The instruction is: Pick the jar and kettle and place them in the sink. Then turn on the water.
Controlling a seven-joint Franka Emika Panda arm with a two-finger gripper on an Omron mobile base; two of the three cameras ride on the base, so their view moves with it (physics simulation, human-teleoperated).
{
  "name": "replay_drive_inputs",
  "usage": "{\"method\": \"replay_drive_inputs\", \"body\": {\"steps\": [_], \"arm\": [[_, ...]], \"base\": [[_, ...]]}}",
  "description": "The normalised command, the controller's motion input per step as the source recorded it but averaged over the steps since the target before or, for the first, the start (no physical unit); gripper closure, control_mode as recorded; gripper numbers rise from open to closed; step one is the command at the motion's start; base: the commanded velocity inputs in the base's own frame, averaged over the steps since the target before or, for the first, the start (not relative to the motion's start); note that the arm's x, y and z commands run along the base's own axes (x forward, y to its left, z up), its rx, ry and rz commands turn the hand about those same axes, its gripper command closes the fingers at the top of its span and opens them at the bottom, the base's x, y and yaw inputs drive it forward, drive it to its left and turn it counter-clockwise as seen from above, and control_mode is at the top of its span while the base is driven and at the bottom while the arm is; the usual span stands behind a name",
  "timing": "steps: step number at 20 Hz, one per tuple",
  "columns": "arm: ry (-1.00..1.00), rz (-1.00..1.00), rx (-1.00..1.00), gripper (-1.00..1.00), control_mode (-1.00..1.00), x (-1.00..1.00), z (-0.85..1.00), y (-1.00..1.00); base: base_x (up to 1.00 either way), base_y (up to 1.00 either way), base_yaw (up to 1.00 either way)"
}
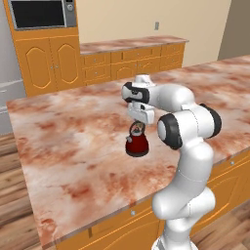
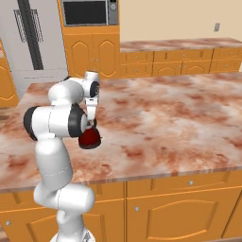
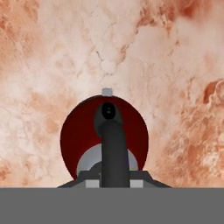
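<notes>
Left base view is showing the gripper point(image 1: 137, 128) clenching the black arched handle of the dark-red kettle point(image 1: 137, 144), which is standing upright on the marble island counter point(image 1: 73, 146); in the hand view the handle point(image 3: 114, 153) is running straight down the frame.

Kitchen island in front of me, cabinets behind.

I'm looking over a broad marble-patterned counter point(image 1: 73, 146) in pink and rust, set on orange wood cabinets point(image 2: 179, 203) with small round knobs. Beyond it a second run of drawers point(image 1: 127, 61) lines a plain beige wall point(image 2: 165, 19) bearing an outlet point(image 1: 156, 25). A microwave point(image 2: 90, 12) sits over tall doors, beside a grey fridge point(image 2: 33, 42). The floor point(image 1: 12, 195) is wood plank.
</notes>
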Motion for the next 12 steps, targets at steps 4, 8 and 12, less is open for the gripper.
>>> {"method": "replay_drive_inputs", "body": {"steps": [4, 8, 12], "arm": [[-0.01, -0.01, 0.01, 1.0, -1.0, -0.4, 0.54, 0.0], [-0.02, -0.04, 0.03, 1.0, -1.0, -0.53, 0.75, -0.03], [-0.06, -0.06, 0.08, 1.0, -1.0, -0.47, 0.64, -0.09]], "base": [[0.0, 0.0, 0.0], [0.0, 0.0, 0.0], [0.0, 0.0, 0.0]]}}
